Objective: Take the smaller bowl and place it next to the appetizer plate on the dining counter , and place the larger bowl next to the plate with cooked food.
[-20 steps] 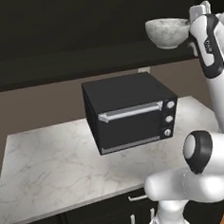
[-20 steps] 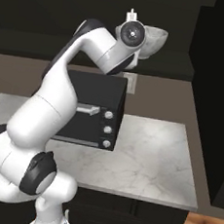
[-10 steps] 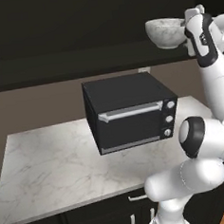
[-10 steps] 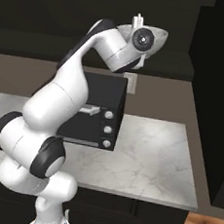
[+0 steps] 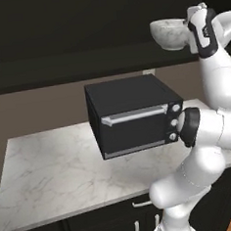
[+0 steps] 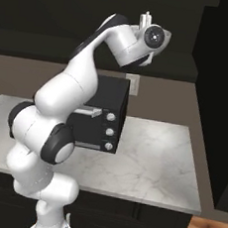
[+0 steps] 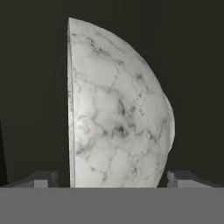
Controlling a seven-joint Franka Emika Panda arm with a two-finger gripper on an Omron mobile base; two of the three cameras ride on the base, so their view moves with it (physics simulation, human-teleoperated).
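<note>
Desk of marble lies nearest, carrying a black oven. Higher and farther, the end effector sits with one fingertip on each side of the larger bowl; whether it has actually clamped, I cannot tell. Judging by this, delivery to either plate remains undone.

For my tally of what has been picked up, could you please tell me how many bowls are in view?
1: the deep grey-white marbled bowl, high beside the gripper, above the black oven. Others may be outside these views.
</note>
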